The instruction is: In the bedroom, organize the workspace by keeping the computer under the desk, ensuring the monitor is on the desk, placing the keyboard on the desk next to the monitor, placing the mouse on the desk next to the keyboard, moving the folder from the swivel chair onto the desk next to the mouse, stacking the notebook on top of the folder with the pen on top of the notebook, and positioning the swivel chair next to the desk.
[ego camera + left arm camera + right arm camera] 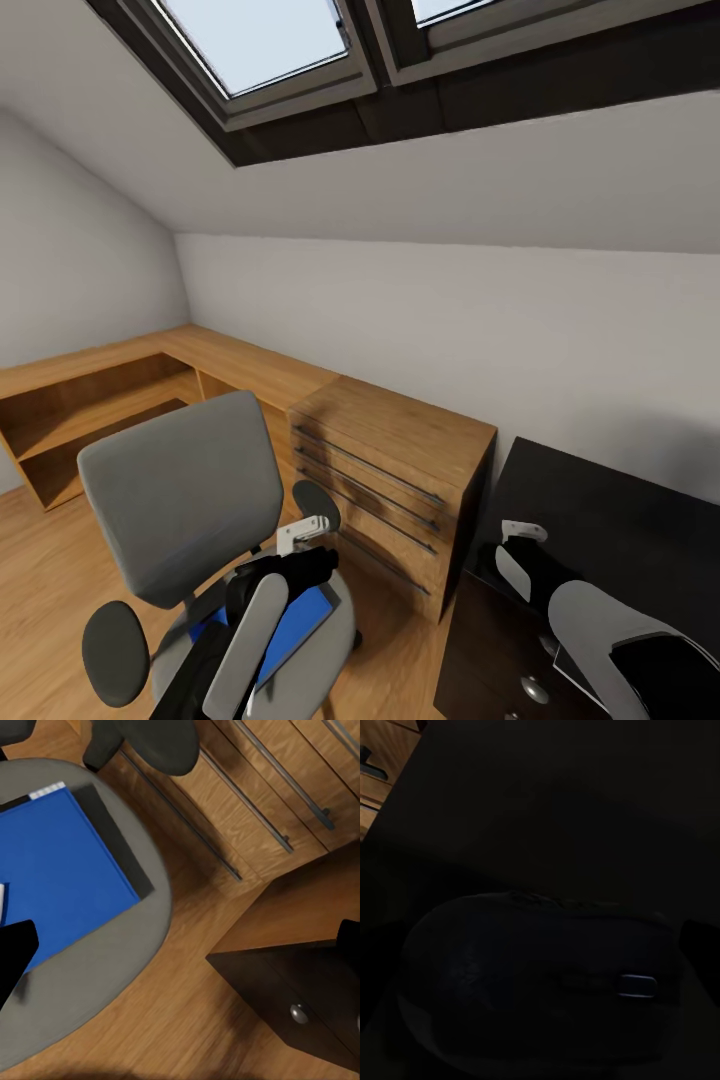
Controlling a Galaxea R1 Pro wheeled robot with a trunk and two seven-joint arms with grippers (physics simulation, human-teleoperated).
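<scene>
Hovering left gripper [300, 560], state unclear | flat blue folder [56, 874] | rounded mouse [540, 975] | right gripper unclear

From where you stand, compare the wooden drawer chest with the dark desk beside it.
The wooden drawer chest is light oak with long bar handles across its drawer fronts; the dark desk is near-black with a small round knob. The chest stands against the wall and its top is about level with the desk top. Both stand on the wood floor, side by side.
</scene>
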